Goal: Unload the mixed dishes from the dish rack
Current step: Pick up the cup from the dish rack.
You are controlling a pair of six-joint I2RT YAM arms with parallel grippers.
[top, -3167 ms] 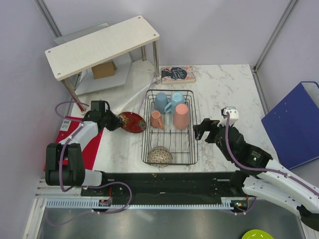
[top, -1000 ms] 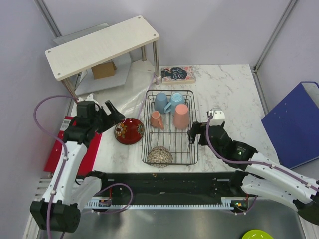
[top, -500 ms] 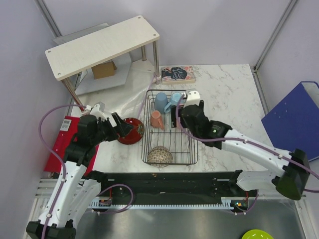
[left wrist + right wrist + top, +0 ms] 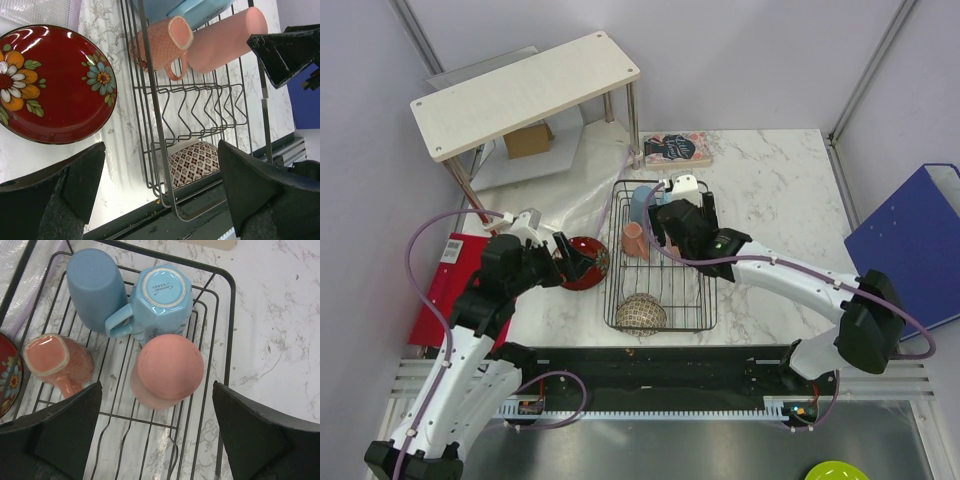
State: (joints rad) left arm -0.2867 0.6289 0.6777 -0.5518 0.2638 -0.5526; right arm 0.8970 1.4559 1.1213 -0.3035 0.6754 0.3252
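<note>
Now the right hand [image 4: 156,386], spread wide, has swung over the tumbler [image 4: 169,367]; the left hand [image 4: 161,150] gapes too.

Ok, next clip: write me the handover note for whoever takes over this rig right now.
Left claw: open, empty, by the dark red plate at the dish rack's left side.
Right claw: open, empty, above the salmon-pink tumbler.
Done: plate lies on the table, outside the rack.
Left: two light blue mugs, salmon-pink mug, tumbler and speckled bowl, all in the rack.
</note>
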